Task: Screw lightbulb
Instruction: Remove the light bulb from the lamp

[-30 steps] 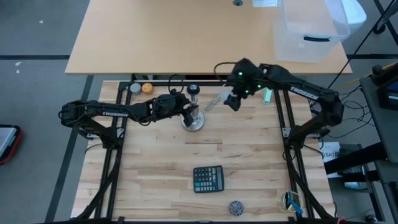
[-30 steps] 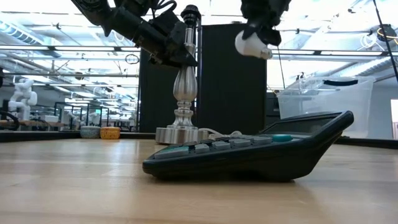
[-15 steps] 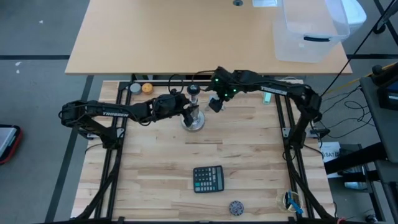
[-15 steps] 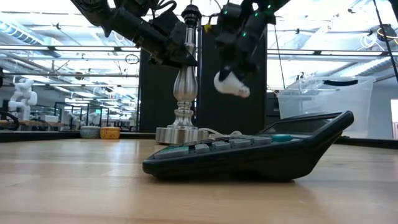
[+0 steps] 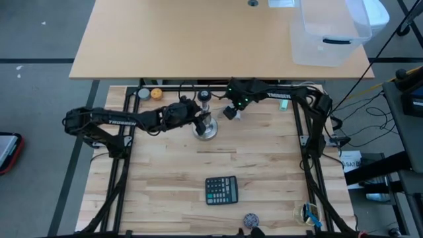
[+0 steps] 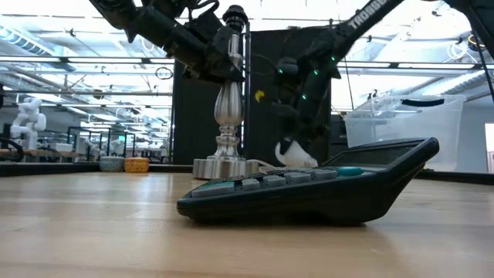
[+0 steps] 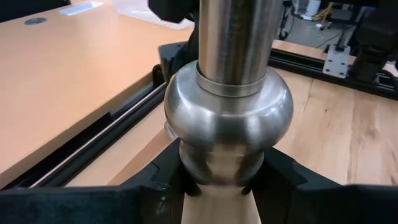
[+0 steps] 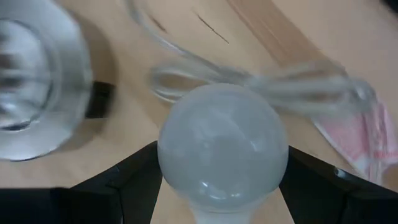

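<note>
Near the back of the bench (image 5: 165, 172), the left gripper (image 5: 196, 119) is squeezing the neck of the silver stand (image 6: 225, 116) to keep it from wobbling. Its 2 fingers (image 7: 155, 186) are pressing on both sides, just under the round bulge. The dark socket (image 6: 235, 15) is sitting at the very top of the stand.

The right gripper (image 5: 231, 111) is hanging just beside the stand, down low near the bench. It is holding the lightbulb (image 8: 222, 146) between its 2 dark fingers (image 8: 134, 174), with the round white part poking out in front. The lightbulb is much lower than the socket right now, close to the clear cord (image 8: 261, 84) lying on the wood. A black calculator (image 5: 221, 190) is resting well apart, toward the front.

To do this step well, I think the right gripper needs to be lifting the lightbulb up above the socket first. Then the silvery end should be pointing straight down into the hole. The lightbulb should be going in straight, not tilted, or the threads may not catch. Turning should be slow and gentle, because glass can be breaking if squeezed too hard. The left gripper should be holding the stand tight the whole time.
</note>
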